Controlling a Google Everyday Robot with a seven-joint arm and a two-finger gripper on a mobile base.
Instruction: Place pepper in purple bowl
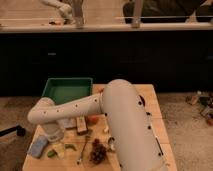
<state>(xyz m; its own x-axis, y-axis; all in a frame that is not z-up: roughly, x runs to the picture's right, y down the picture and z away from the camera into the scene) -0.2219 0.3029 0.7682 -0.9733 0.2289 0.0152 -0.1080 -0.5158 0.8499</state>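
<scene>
The pepper (70, 147) lies flat on the surface (149, 93) near its front left corner, in no hold. It is just under the gripper (56, 140) and left of a spoon (84, 149). The gripper stands low over that corner; whether it is wide or narrow cannot be told. The purple bowl cannot be made out and is judged to be hidden behind the arm (120, 107). Step in hand, by judgement: approach and grasp, the pepper not yet taken. Recommended: keep the gripper where it is, about over the pepper's middle. Turn it to close across the slim width rather than along the curve, descend until nearly on the wood, then close gently, since the glossy skin may slip or roll. A blue sponge (38, 146) lies just beside and should not be caught. Pose: the arm sweeps from the lower right across the surface to the left. It bends sharply at an elbow in front of the green tray (67, 91) and drops the wrist straight down.
</scene>
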